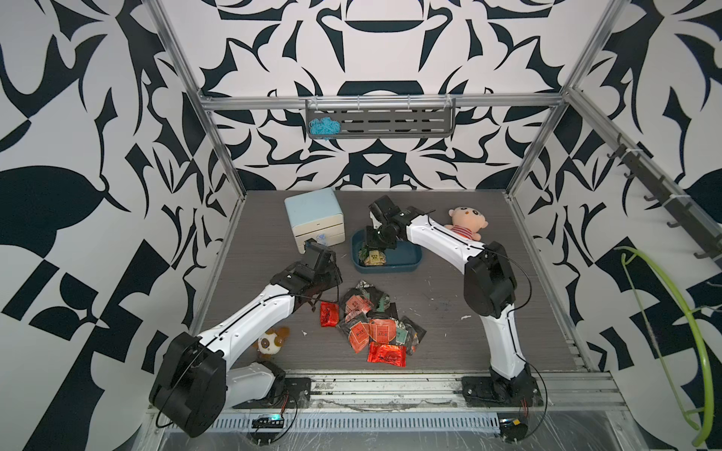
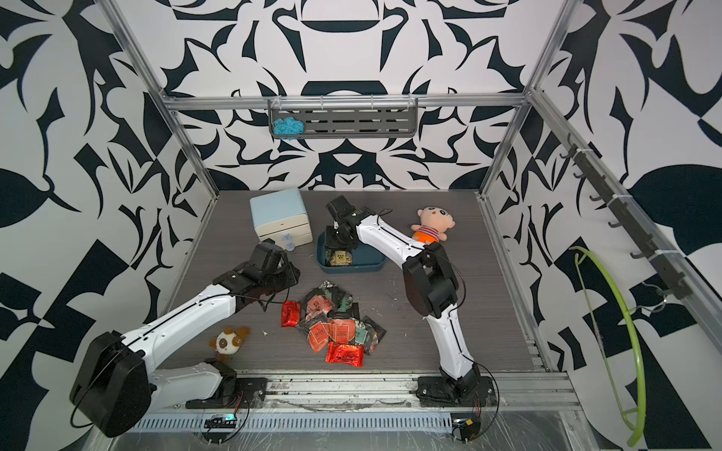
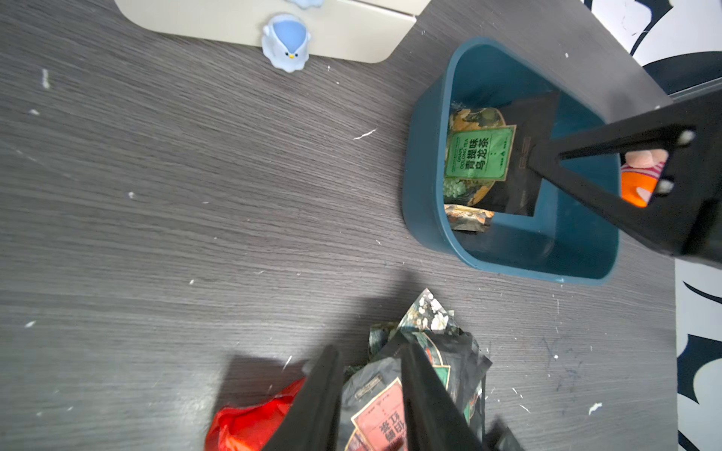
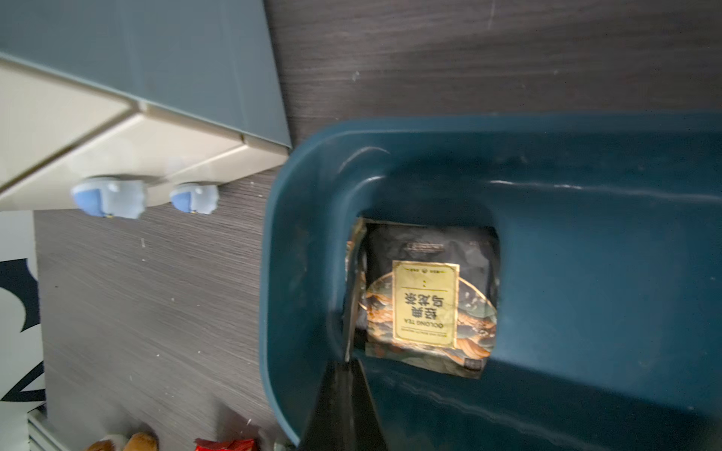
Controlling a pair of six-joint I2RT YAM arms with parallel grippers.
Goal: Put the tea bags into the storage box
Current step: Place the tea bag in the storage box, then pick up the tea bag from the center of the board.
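Dark teal plastic, smooth and faintly glossy: one storage box point(image 1: 402, 255), shallow, rectangular, round-cornered, lidless, open side up on a grey wood-grain table point(image 1: 449, 312). Long axis across the table from side to side, slightly skewed.

Inside the box, at least three flat square foil tea bags point(image 1: 371, 324): a green-labelled sachet point(image 3: 478, 156), a beige-labelled sachet point(image 4: 426, 304) lying label up, and a black sachet point(image 3: 527, 129) upright on edge. Right pincer point(image 4: 344, 367) down inside the box at its cabinet-side end, black fingers pressed together on the edge of that black sachet.

Between the box and the robot bases, a loose overlapping heap of about ten more tea bags, exact count hidden by the overlap. Among them two shiny, crinkled red sachets point(image 1: 329, 313) point(image 1: 386, 355), several black ones with orange labels, and at least one with a green label. Left pincer point(image 3: 369, 351) over the heap, fingers parted, sachets showing through the gap.

Just beside the box, one boxy pale blue and cream cabinet point(image 1: 312, 211) with two drawers and two small blue bird-shaped knobs point(image 4: 109, 197) point(image 4: 194, 198). Near the box on the side away from the cabinet, one plush doll point(image 1: 467, 224) in a striped shirt. Well apart from the box, past the heap, one small round brown-and-white plush toy point(image 1: 269, 343). High on the wall behind the box, one grey slotted rack point(image 1: 390, 123) with one tangle of blue yarn point(image 1: 324, 127).
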